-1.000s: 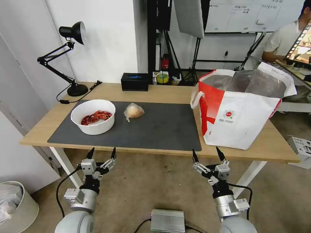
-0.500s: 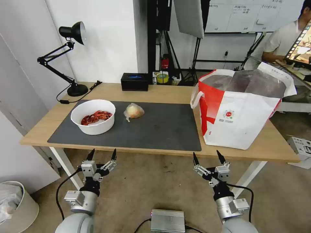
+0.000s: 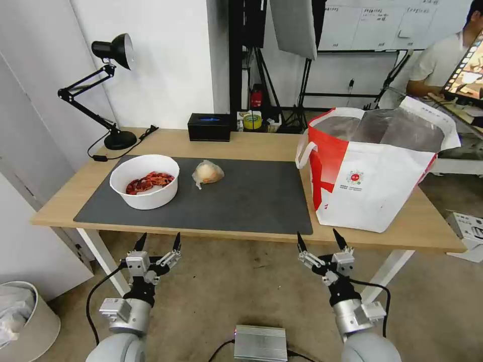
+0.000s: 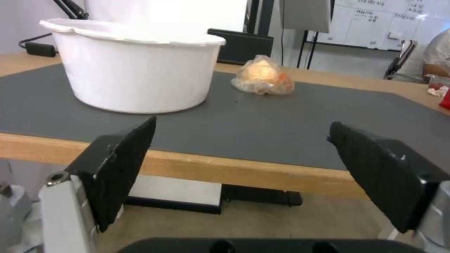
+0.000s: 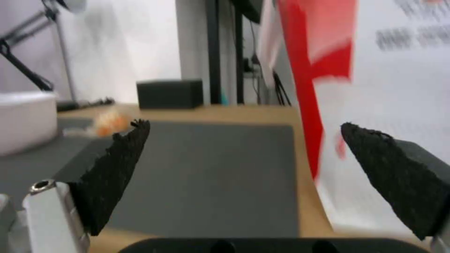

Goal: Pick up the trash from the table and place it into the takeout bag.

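Note:
On the table [image 3: 251, 143], a white bowl [image 3: 144, 181] of red shells stands on the left of the dark grey mat [image 3: 241, 201]. Just right of it lies a small clear bag [image 3: 207, 173] with a yellowish lump. The white-and-red takeout bag [image 3: 375, 166] stands open at the table's right end. Both grippers hover just in front of the table's front edge, open and holding nothing: my left gripper [image 3: 158, 240] in front of the bowl, my right gripper [image 3: 319, 237] near the takeout bag's left corner. The left wrist view faces the bowl [image 4: 136, 70] and small bag [image 4: 263, 75]. The right wrist view faces the takeout bag [image 5: 398, 88].
A black desk lamp [image 3: 108, 85] stands at the back left of the table, with a black box [image 3: 209, 126] along the back edge and a tape roll [image 3: 252, 121] beyond that edge. On the floor are a waste bin [image 3: 20, 322] at left and a grey box [image 3: 260, 343] between my arms.
My right gripper has crept slightly up and left toward the table's front edge. The left arm and the things on the table have not moved.

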`<state>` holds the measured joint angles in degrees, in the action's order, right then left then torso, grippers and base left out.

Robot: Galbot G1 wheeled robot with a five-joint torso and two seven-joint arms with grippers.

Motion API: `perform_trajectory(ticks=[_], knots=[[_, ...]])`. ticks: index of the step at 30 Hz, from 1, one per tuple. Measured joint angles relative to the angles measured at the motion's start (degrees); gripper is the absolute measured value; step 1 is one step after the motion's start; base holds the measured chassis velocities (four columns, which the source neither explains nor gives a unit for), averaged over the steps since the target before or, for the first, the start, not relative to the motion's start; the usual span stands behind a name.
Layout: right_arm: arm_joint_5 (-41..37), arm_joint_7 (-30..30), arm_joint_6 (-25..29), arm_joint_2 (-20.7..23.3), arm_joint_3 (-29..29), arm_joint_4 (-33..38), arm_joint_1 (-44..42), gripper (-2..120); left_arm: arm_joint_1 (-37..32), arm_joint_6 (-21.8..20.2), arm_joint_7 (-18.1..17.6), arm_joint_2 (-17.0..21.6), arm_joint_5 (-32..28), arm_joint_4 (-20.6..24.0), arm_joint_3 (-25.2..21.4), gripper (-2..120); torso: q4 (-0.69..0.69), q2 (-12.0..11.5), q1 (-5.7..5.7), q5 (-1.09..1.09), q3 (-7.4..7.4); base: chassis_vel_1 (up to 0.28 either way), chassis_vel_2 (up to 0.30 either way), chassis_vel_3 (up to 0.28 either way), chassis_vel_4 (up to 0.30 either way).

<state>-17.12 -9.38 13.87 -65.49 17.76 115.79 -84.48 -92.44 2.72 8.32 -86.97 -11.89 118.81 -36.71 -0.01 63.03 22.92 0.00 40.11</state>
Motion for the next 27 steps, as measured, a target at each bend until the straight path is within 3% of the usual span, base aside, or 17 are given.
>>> perform_trajectory(ticks=[16, 27], knots=[[-4.92, -1.37, -4.13, 0.49, -11.57, -6.88, 22.00, 100, 0.43, 0.04, 0.01, 0.18, -0.76, -0.13, -0.64, 100, 0.01, -0.01, 0.00, -0.01, 0.00, 0.000, 0.000, 0.000, 0.000], [-9.94, -0.69, -5.73, -2.23, -23.53, -21.33, 41.62, 100, 0.00, 0.22, 0.09, -0.62, -0.89, 0.72, -0.97, 100, 0.00, -0.01, 0.00, -0.01, 0.00, 0.000, 0.000, 0.000, 0.000]])
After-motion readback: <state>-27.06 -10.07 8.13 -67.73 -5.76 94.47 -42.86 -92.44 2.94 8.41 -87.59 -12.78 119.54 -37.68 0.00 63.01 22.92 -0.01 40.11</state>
